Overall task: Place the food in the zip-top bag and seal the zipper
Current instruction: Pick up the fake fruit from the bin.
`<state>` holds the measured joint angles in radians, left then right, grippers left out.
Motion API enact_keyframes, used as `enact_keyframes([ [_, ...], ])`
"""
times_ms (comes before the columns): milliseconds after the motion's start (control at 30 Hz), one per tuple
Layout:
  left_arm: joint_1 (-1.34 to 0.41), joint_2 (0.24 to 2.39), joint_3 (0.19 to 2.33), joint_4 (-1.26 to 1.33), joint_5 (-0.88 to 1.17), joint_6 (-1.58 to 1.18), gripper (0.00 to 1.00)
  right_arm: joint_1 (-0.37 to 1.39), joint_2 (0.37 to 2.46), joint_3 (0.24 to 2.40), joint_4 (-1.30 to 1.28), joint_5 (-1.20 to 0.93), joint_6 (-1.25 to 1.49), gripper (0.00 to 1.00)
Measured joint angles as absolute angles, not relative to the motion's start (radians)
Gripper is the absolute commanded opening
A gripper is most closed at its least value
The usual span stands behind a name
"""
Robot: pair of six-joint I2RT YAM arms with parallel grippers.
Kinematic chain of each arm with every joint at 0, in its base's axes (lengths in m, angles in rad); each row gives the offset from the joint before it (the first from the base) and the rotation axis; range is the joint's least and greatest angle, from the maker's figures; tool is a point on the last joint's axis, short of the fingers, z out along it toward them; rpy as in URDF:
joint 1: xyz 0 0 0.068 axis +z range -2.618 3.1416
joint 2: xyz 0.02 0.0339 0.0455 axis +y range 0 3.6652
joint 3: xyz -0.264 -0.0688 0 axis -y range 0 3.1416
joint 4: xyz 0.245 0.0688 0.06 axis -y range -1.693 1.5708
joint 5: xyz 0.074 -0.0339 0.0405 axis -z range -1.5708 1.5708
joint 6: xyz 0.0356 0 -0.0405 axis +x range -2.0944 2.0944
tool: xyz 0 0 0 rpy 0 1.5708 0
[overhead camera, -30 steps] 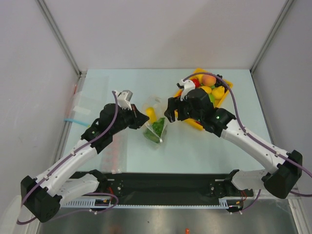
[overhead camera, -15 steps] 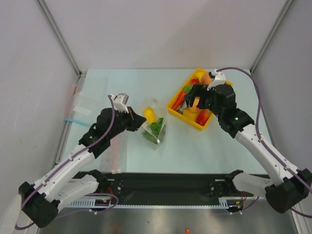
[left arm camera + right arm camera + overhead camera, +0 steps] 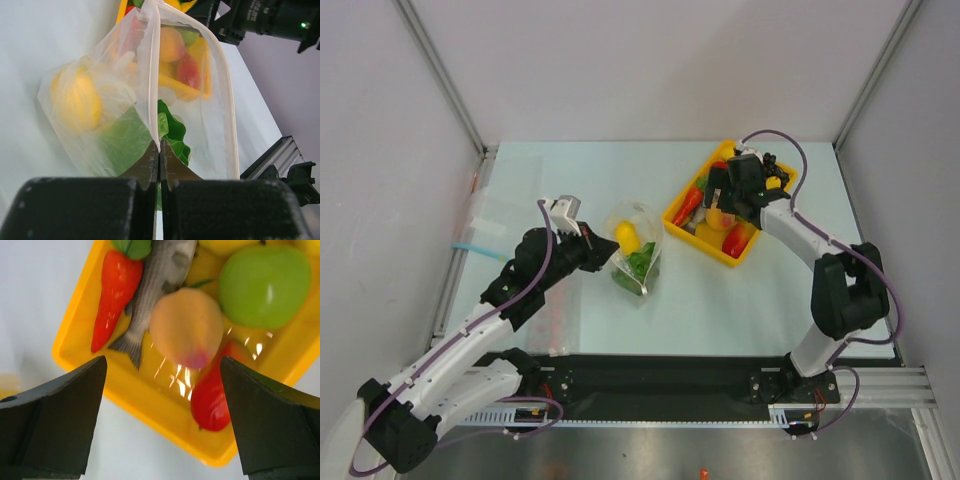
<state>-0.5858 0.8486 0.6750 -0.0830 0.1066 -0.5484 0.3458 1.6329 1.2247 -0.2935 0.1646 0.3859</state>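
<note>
The clear zip-top bag point(image 3: 636, 248) stands open at the table's middle, holding a yellow lemon-like fruit point(image 3: 628, 236) and green lettuce point(image 3: 642, 263). My left gripper point(image 3: 604, 249) is shut on the bag's near mouth edge; the left wrist view shows its closed gripper point(image 3: 160, 150) pinching the film, with the fruit point(image 3: 75, 100), the lettuce point(image 3: 131, 145) and the pale zipper point(image 3: 226, 105). My right gripper point(image 3: 720, 198) is open and empty over the yellow tray point(image 3: 712, 251). In the right wrist view the open gripper point(image 3: 162, 371) hangs just above the peach point(image 3: 187, 326), near a red mango point(image 3: 212, 397) and a green apple point(image 3: 265, 285).
The tray point(image 3: 150, 412) also holds a red carrot-like piece point(image 3: 112, 295) and a grey fish point(image 3: 155, 287). A flat clear bag with a blue strip point(image 3: 480, 235) lies at the left edge. Another clear bag with red bits point(image 3: 555, 310) lies under my left arm.
My right arm has swung from beside the bag's mouth back over the yellow tray, gripper open. My left gripper has kept its hold on the bag's edge.
</note>
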Motion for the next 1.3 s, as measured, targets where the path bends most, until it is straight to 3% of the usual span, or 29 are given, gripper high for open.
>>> enact_keyframes([
  [400, -0.586, 0.836, 0.675, -0.082, 0.097, -0.539, 0.00, 0.315, 1.885, 1.367, -0.308, 0.194, 0.369, 0.93],
  [467, -0.586, 0.836, 0.675, -0.083, 0.096, -0.538, 0.00, 0.313, 1.907, 1.367, -0.314, 0.194, 0.369, 0.87],
  [600, -0.586, 0.835, 0.675, -0.083, 0.089, -0.532, 0.00, 0.312, 1.915, 1.364, -0.316, 0.177, 0.372, 0.63],
  [700, -0.586, 0.834, 0.675, -0.083, 0.087, -0.530, 0.00, 0.311, 1.902, 1.340, -0.289, 0.167, 0.378, 0.60],
  [1067, -0.586, 0.834, 0.675, -0.083, 0.081, -0.530, 0.00, 0.337, 1.534, 1.131, -0.274, 0.093, 0.382, 0.49],
  [1300, -0.586, 0.834, 0.675, -0.083, 0.081, -0.522, 0.00, 0.497, 1.200, 1.004, -0.171, 0.027, 0.341, 0.48],
])
